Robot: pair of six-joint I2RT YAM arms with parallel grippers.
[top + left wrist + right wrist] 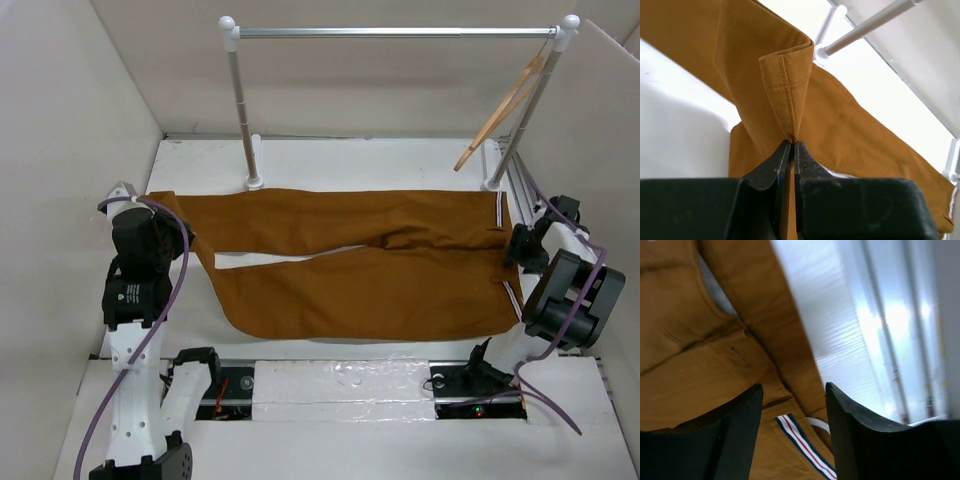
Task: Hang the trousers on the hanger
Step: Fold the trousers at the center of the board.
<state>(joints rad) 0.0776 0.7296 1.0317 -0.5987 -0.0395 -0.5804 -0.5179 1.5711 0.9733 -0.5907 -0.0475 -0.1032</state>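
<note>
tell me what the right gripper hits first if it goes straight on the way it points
The right gripper would likely meet the trousers at the striped trim, seen between its open fingers; depth unclear.

No legible text anywhere, small white label (128, 293) on the left arm (133, 345) too blurred to read

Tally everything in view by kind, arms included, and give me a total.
Trousers: 1
Wooden hanger: 1
Metal rail: 1
Robot arms: 2, left arm and right arm
Total: 5
</note>
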